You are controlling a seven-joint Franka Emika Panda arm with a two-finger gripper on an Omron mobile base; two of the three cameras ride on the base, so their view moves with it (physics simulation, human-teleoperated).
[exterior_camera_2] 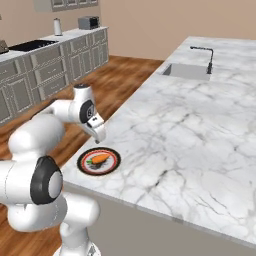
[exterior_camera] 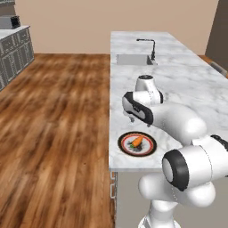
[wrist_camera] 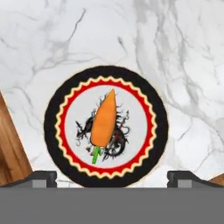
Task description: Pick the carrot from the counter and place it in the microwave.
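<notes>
I am in the approach step: my jaws stand wide apart above the carrot [wrist_camera: 105, 120], which lies on a black-rimmed plate [wrist_camera: 52, 109] near the table [exterior_camera: 178, 84] edge, tip toward 12 o'clock in the hand view. Next I must descend straight and close around its middle.

Marble counter [exterior_camera: 187, 84] with plate [exterior_camera: 123, 143]

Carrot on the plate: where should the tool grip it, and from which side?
Grip the carrot across its thick middle, nearer the green top, coming straight down from above. It lies flat at the centre of the plate, and the open tool hangs above it, apart.
</notes>
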